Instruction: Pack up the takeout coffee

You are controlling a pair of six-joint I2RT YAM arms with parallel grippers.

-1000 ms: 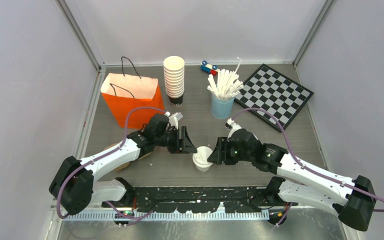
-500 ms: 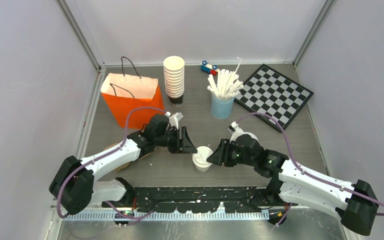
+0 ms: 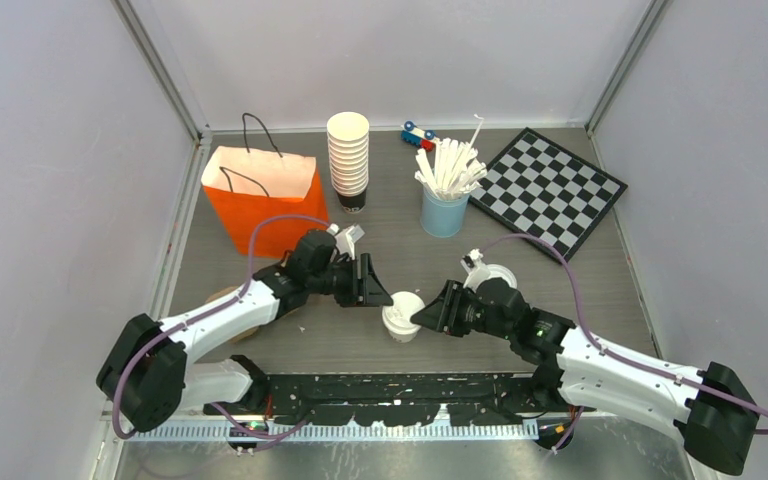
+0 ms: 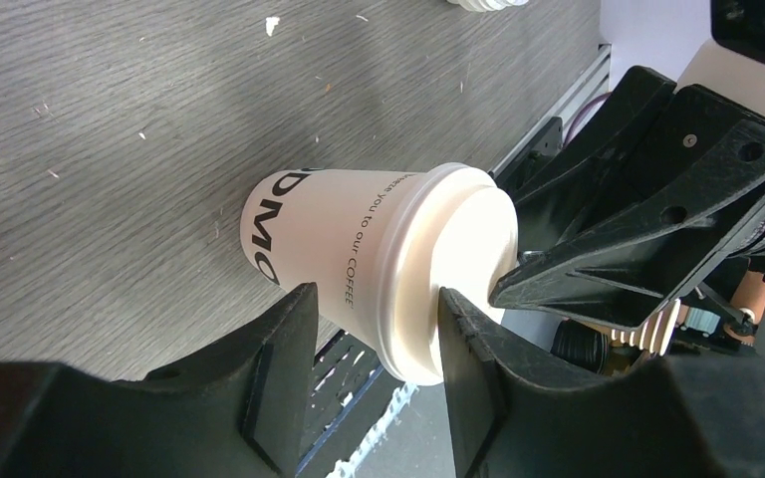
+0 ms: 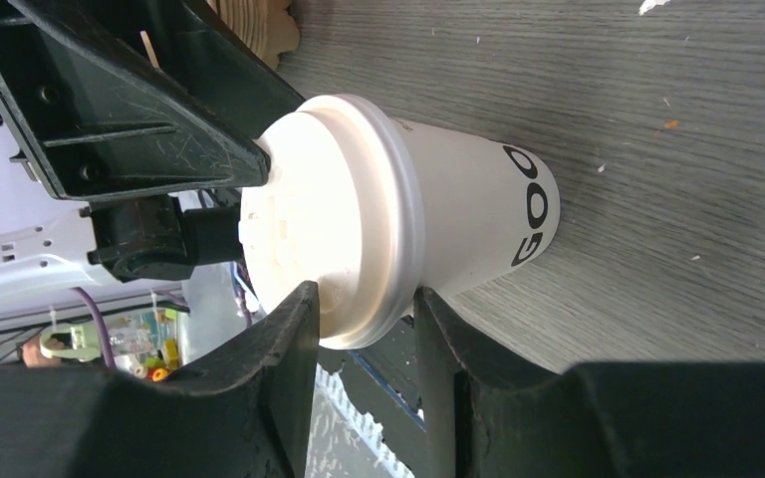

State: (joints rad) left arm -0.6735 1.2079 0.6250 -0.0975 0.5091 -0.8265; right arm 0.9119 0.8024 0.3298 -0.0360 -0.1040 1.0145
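Note:
One takeout coffee cup (image 3: 401,316), white with a round sip lid and black lettering, stands at the table's near middle between both grippers. It also shows in the left wrist view (image 4: 359,239) and the right wrist view (image 5: 438,209). My left gripper (image 3: 384,298) is open at the lid from the left; one finger touches the lid top and the other stands off the cup wall (image 4: 374,299). My right gripper (image 3: 420,320) comes from the right, its jaws narrow and touching both sides of the lid rim (image 5: 364,299). A stack of white lids stands behind my right arm, partly hidden.
An orange paper bag (image 3: 260,195) stands open at the back left. Behind are a stack of lidless cups (image 3: 348,155), a light-blue cup of white sticks (image 3: 444,210), a small toy car (image 3: 418,134) and a chessboard (image 3: 550,190) at the back right.
My right arm has swung down and its gripper has pushed left onto the cup's lid. The cup has shifted slightly left. The left arm has not moved.

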